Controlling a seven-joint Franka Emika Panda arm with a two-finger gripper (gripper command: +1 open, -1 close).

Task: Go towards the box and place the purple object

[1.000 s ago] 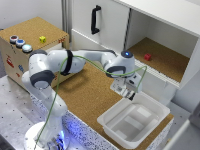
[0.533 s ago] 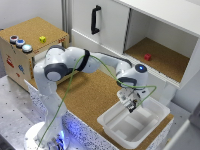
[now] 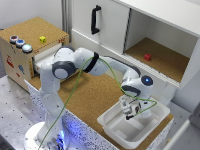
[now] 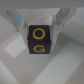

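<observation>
One white box [image 3: 131, 134], one purple cube [image 4: 39, 40] between the fingers [image 4: 21, 26], one small red block [image 3: 147, 57], one yellow block [image 3: 43, 39], and what look like three round buttons [image 3: 20, 43], though that corner is blurred.

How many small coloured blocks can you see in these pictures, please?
3: a yellow block on the drawer unit, a red block in the cabinet, a purple block in the end effector.

You see a cork-topped counter [image 3: 92, 97] running past a big white cabinet [image 3: 150, 30] with a black handle [image 3: 94, 19] and an open cork-floored recess holding a small red cube [image 3: 147, 57], while a wooden drawer unit [image 3: 22, 52] with coloured buttons stands at the exterior view's left.
</observation>
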